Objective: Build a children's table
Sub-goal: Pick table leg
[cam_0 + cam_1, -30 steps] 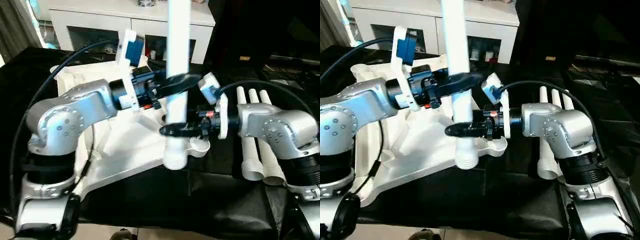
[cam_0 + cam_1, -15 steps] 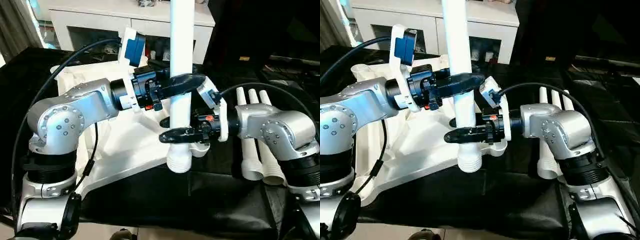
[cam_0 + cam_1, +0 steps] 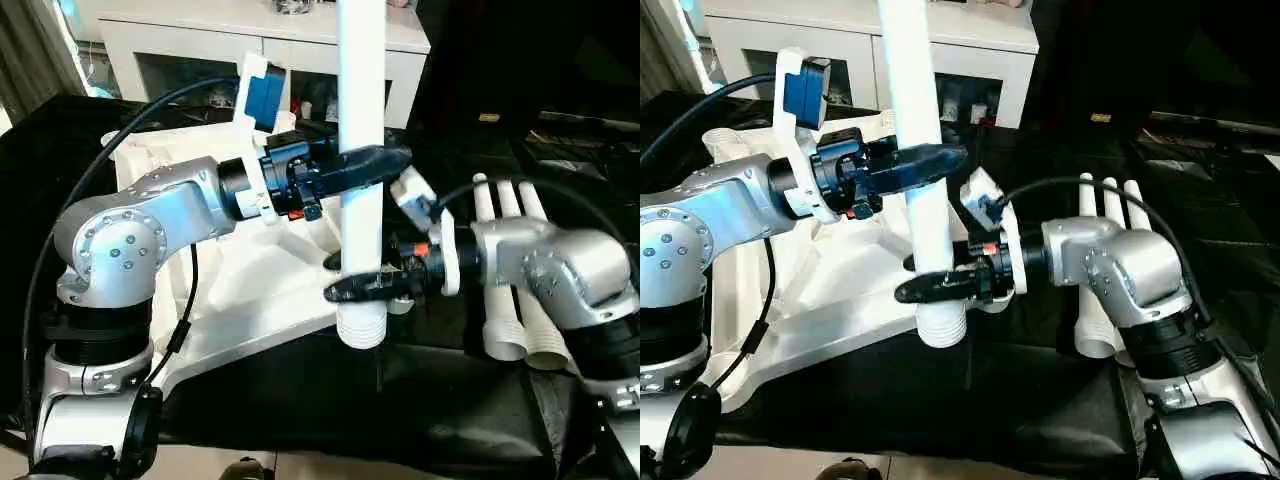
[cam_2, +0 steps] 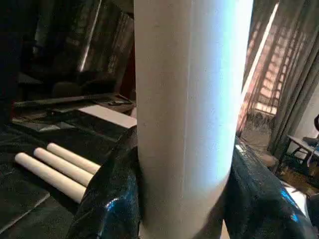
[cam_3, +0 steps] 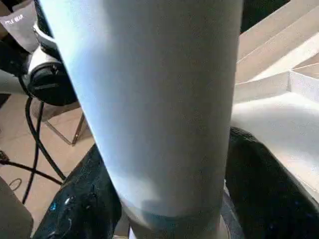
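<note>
Two end effectors, left end effector (image 3: 362, 165) above right end effector (image 3: 360, 287), around upright leg (image 3: 361, 120)

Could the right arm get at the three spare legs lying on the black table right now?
Probably not at once: the right claw is open around the upright leg, which the left claw grips. The spare legs lie uncovered close beside that arm, so backing off first should open the way.

Silver forearms (image 3: 150, 225), black jaws, black cables (image 3: 95, 140).
</note>
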Robot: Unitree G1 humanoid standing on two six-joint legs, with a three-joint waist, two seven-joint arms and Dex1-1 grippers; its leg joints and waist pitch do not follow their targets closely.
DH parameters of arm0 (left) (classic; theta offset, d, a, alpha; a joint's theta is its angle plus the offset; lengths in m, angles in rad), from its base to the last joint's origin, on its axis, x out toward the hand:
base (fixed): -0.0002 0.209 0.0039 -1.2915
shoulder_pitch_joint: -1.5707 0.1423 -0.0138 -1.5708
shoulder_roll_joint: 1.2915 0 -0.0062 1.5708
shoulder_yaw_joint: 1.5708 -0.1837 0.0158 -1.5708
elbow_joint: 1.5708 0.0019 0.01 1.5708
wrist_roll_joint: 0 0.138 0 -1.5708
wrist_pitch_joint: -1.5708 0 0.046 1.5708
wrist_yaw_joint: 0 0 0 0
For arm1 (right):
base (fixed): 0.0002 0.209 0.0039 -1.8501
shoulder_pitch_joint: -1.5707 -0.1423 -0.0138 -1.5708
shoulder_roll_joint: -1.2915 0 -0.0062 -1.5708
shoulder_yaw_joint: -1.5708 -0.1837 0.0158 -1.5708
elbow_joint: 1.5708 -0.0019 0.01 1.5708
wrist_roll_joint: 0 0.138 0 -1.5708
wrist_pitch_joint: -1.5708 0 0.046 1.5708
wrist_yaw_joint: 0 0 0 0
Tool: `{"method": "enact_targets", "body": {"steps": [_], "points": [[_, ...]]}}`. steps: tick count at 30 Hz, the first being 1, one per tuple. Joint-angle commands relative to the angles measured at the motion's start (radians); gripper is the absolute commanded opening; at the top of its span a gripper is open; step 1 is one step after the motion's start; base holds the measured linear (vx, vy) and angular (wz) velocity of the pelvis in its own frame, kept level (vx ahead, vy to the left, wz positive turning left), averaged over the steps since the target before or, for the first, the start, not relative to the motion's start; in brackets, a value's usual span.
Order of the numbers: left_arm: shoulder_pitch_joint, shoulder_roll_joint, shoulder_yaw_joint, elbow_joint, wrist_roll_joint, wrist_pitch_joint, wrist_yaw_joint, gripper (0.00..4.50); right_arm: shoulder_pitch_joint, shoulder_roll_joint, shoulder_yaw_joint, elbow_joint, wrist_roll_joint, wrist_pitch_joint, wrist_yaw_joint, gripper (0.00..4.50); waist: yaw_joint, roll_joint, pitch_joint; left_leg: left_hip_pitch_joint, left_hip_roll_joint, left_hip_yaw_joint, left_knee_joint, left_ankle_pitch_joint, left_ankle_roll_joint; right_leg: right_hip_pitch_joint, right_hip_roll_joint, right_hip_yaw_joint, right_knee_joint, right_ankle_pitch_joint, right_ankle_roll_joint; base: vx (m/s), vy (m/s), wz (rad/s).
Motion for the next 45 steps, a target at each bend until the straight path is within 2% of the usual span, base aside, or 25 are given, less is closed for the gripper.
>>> {"method": "enact_targets", "body": {"steps": [1, 21, 22, 30, 31, 38, 45], "points": [[-0.026, 0.001, 0.013, -0.011, -0.031, 0.001, -0.017, 1.77, 0.008, -0.017, 0.011, -0.013, -0.027, -0.013, -0.009, 2.90, 0.004, -0.004, -0.074, 0.033, 0.080, -0.031, -0.072, -0.131, -0.023, 0.037, -0.087, 0.038, -0.069, -0.077, -0.236, 0.000, 0.000, 0.00], [-0.016, 0.003, -0.004, -0.026, -0.045, 0.004, -0.028, 1.77, 0.010, 0.012, -0.030, -0.008, 0.011, -0.008, -0.016, 2.90, 0.004, -0.001, -0.074, 0.033, 0.080, -0.032, -0.073, -0.138, -0.025, 0.037, -0.086, 0.038, -0.068, -0.073, -0.240, 0.000, 0.000, 0.00], [-0.014, 0.004, -0.005, -0.026, -0.043, 0.002, -0.032, 1.77, 0.009, 0.012, -0.032, -0.006, 0.014, -0.006, -0.014, 2.72, 0.004, -0.001, -0.074, 0.033, 0.080, -0.032, -0.073, -0.136, -0.025, 0.037, -0.087, 0.038, -0.068, -0.072, -0.240, 0.000, 0.000, 0.00], [-0.011, 0.009, -0.003, -0.029, -0.045, -0.002, -0.040, 1.77, 0.008, 0.012, -0.041, -0.005, 0.028, 0.005, -0.011, 2.23, 0.004, -0.002, -0.075, 0.034, 0.080, -0.031, -0.072, -0.131, -0.022, 0.037, -0.087, 0.037, -0.067, -0.066, -0.240, 0.000, 0.000, 0.00], [-0.013, 0.010, 0.002, -0.026, -0.048, -0.002, -0.040, 1.77, 0.007, 0.012, -0.041, -0.004, 0.029, 0.006, -0.012, 2.05, 0.004, -0.001, -0.075, 0.034, 0.080, -0.032, -0.073, -0.133, -0.025, 0.036, -0.086, 0.037, -0.067, -0.068, -0.240, 0.000, 0.000, 0.00], [-0.016, 0.010, 0.006, -0.023, -0.051, -0.007, -0.045, 1.77, 0.007, 0.013, -0.040, -0.004, 0.032, 0.005, -0.013, 1.98, 0.004, 0.000, -0.074, 0.034, 0.080, -0.032, -0.073, -0.141, -0.029, 0.036, -0.087, 0.038, -0.069, -0.084, -0.235, 0.000, 0.000, 0.00], [-0.011, 0.001, -0.002, -0.040, -0.058, -0.013, -0.061, 1.77, 0.011, 0.018, -0.036, -0.008, 0.015, -0.019, -0.022, 1.97, 0.005, 0.001, -0.075, 0.033, 0.080, -0.032, -0.072, -0.130, -0.025, 0.037, -0.087, 0.038, -0.067, -0.058, -0.239, 0.000, 0.000, 0.00]]}}
